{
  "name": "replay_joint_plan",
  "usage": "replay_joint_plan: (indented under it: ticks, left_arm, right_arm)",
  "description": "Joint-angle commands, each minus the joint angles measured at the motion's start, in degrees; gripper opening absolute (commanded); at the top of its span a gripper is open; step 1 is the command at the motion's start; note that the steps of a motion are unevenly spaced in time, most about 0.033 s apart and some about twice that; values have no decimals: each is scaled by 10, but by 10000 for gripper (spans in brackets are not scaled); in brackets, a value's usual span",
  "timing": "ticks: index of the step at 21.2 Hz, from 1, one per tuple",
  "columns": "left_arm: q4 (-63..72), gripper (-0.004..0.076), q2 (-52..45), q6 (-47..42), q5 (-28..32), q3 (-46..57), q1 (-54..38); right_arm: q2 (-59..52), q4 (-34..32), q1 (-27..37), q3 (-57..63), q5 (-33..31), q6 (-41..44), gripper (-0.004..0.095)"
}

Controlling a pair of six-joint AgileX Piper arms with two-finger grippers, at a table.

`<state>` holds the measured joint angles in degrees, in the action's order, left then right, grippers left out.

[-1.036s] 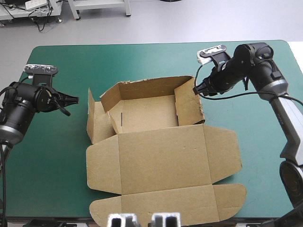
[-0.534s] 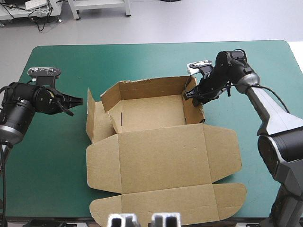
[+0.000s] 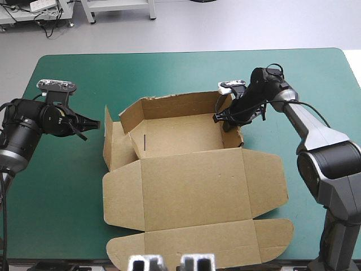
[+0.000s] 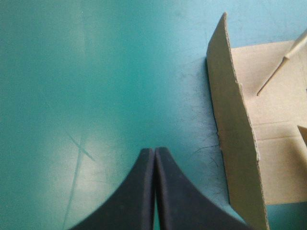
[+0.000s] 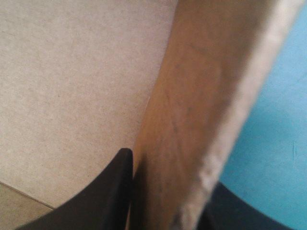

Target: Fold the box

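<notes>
The table (image 3: 169,73) under its teal-green cover lay bare ahead of and around the left gripper (image 3: 97,124), and bare again on the outer side of the right gripper (image 3: 223,118), out to the table's right edge. The brown box (image 3: 192,192) took the middle. Its lid (image 3: 197,186) was flat and ran to the near edge, with no free cover left there. Its tray (image 3: 177,135) stood open with walls raised, between the two grippers.

And a change from just before! The right gripper had come in from outside the tray and now sat down over the right wall (image 3: 231,132). That wall showed narrower from above than it did earlier. The left gripper had crept a touch closer to the box, though a strip of cover still lay between its tips and the left flap (image 3: 108,141). The lid had not moved.

Now the fingers. In the left wrist view the left gripper (image 4: 154,151) was pressed together in one pointed arch, holding nothing. The flap's edge (image 4: 235,139) stood upright just ahead and to one side. In the right wrist view the right gripper (image 5: 170,172) was nearly closed with the wall between: one black finger (image 5: 117,187) inside against the board, the other barely peeking out on the cover side.
</notes>
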<state>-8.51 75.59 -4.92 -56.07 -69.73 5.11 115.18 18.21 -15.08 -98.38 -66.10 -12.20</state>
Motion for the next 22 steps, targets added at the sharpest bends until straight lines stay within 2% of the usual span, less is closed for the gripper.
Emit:
replay_joint_plan:
  ticks: [1, 2, 7, 11, 13, 14, 17, 18, 22]
  left_arm:
    - [3, -10, -17, 52, 19, -16, 1]
    - [1, -10, -15, 55, 20, -16, 1]
    - [-29, -9, 2, 38, 76, -18, -11]
    - [26, -6, 19, 38, 130, -56, -112]
    - [122, -6, 33, 84, 125, -98, -195]
    - [222, -6, 47, 137, 108, -121, -244]
    - [392, -6, 67, 190, 98, -141, -317]
    - [502, -6, 79, 244, 87, -146, -351]
    - [677, -6, 110, 337, 9, -146, -388]
  right_arm:
    - [-13, 30, 0, -17, 7, -19, 44]
    - [-12, 35, 0, -17, 10, -19, -27]
    - [-51, 79, 0, -30, 19, -19, -23]
    - [-120, 81, 21, -83, -15, -19, -23]
    - [-157, 87, 39, -105, -23, -18, -23]
    - [-179, 92, 49, -118, -26, -18, -23]
    - [-214, 97, 68, -138, -31, -18, -23]
    - [-231, 102, 80, -150, -34, -16, -23]
    - [-259, 172, 119, -176, -35, -24, -23]
